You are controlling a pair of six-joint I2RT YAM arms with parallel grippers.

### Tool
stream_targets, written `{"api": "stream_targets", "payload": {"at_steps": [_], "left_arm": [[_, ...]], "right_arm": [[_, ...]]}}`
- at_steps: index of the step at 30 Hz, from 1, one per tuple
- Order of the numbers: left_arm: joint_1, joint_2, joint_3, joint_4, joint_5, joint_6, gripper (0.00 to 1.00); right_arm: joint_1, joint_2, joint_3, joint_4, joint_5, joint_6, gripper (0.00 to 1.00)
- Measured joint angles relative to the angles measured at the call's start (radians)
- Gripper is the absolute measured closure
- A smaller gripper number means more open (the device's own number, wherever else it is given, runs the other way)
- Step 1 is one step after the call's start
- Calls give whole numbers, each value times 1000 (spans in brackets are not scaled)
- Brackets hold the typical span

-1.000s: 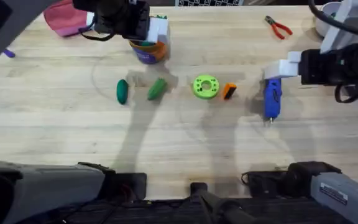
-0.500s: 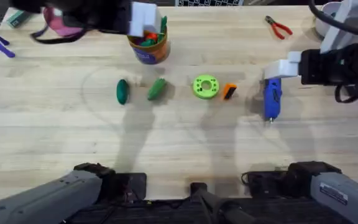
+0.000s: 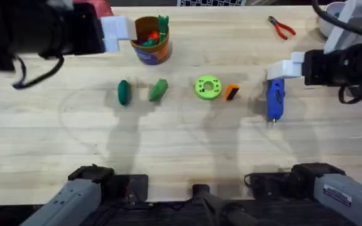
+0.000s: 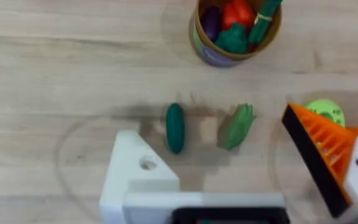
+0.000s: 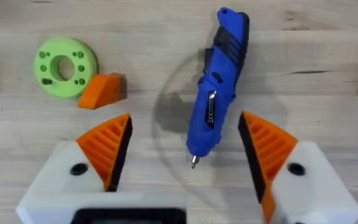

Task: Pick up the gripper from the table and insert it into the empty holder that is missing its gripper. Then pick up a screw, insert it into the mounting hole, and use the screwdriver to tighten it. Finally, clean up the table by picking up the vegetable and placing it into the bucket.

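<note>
Overhead, two green vegetables lie left of centre on the worktop: a dark oval one and a lighter leafy one. Right of them sit one green disc and, touching it, one orange wedge. One bucket at upper centre holds several vegetables. One blue screwdriver lies at right, between the spread fingers of the right tool. The left tool, at upper left, gapes, one white holder bare. Red pliers lie upper right.
</note>
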Motion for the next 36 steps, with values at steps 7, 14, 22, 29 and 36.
{"api": "stream_targets", "payload": {"at_steps": [7, 14, 22, 29, 36], "left_arm": [[28, -169, -258, 274, 57, -8, 16], [28, -321, -515, 528, 84, -13, 15], [28, -541, -775, 741, 103, -14, 16], [28, -768, -932, 788, 117, -14, 14], [28, -917, -990, 791, 136, -14, 15]], "right_arm": [[0, 0, 0, 0, 0, 0, 10], [0, 0, 0, 0, 0, 0, 10], [0, 0, 0, 0, 0, 0, 10], [0, 0, 0, 0, 0, 0, 10], [0, 0, 0, 0, 0, 0, 10]]}}
